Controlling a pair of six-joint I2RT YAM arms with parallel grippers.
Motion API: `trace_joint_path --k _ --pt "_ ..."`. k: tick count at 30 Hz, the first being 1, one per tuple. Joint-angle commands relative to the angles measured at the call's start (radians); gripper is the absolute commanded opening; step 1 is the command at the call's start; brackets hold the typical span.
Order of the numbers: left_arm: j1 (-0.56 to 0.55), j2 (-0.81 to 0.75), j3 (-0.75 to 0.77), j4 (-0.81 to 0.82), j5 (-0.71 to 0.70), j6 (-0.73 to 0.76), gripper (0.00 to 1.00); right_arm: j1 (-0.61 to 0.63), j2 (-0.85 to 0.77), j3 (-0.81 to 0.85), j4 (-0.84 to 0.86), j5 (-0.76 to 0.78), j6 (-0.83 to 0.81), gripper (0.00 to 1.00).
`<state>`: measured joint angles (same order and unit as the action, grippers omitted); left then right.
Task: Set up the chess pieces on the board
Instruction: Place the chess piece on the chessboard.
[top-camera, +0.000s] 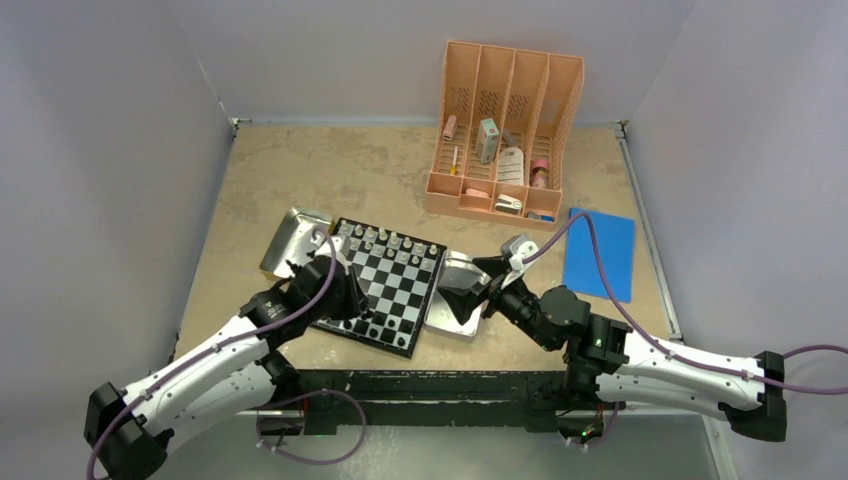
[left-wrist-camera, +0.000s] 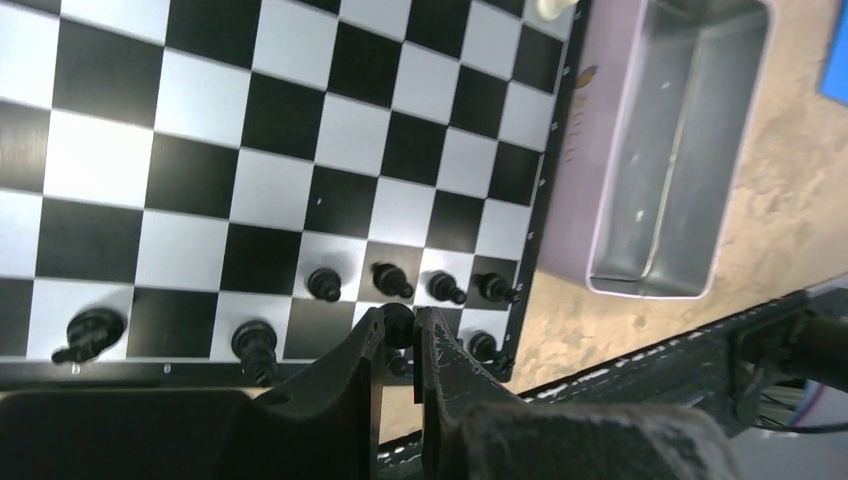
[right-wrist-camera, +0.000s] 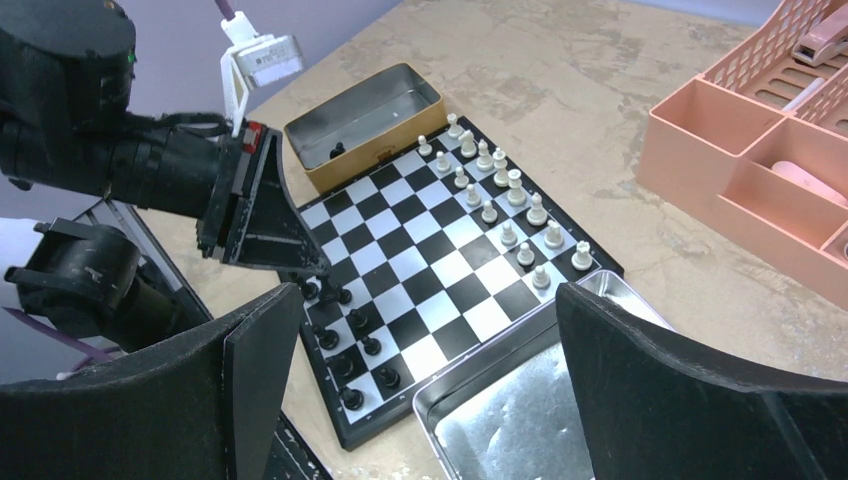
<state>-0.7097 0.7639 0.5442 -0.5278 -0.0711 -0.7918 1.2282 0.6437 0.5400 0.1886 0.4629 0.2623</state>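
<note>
The tan table (top-camera: 330, 170) has a pink rack (top-camera: 560, 90) of small blurry things, and the board (top-camera: 395, 285) beside a tin (right-wrist-camera: 385, 100) holding a dark bit (right-wrist-camera: 336, 150). The left gripper (left-wrist-camera: 400, 330) pinches a black piece (left-wrist-camera: 398, 318) above the board. The right gripper (right-wrist-camera: 425, 305) gapes wide.

A chessboard (top-camera: 392, 283) lies on the tan table (top-camera: 300, 170) between two metal trays, one (top-camera: 288, 238) at its left and one (top-camera: 447, 266) at its right. White pieces (top-camera: 385, 240) line its far edge; black pieces (top-camera: 385, 328) stand along its near edge. The left gripper (top-camera: 358, 303) is low over the near left squares, its jaws hard to make out. The right gripper (top-camera: 478, 287) hangs over the right tray, fingers spread wide. Behind stands a pink desk organiser (top-camera: 505, 130), with a blue sheet (top-camera: 600, 253) at the right.
</note>
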Motion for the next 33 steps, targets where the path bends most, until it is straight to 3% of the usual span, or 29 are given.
trace_joint_path --k 1,10,17,24,33 --pt "-0.127 0.039 0.063 -0.110 -0.220 -0.148 0.00 0.001 -0.005 0.047 0.016 0.020 0.010 0.99" --pt "-0.339 0.177 0.119 -0.202 -0.389 -0.352 0.00 0.001 -0.034 0.068 -0.032 0.019 0.005 0.99" --pt "-0.352 0.154 0.128 -0.270 -0.486 -0.428 0.00 0.001 -0.057 0.056 -0.035 0.005 0.015 0.99" --pt "-0.352 0.135 0.112 -0.296 -0.477 -0.450 0.00 0.001 -0.045 0.065 -0.032 0.004 0.016 0.99" --pt "-0.352 0.163 0.036 -0.197 -0.524 -0.458 0.00 0.001 -0.041 0.076 -0.043 0.003 0.010 0.99"
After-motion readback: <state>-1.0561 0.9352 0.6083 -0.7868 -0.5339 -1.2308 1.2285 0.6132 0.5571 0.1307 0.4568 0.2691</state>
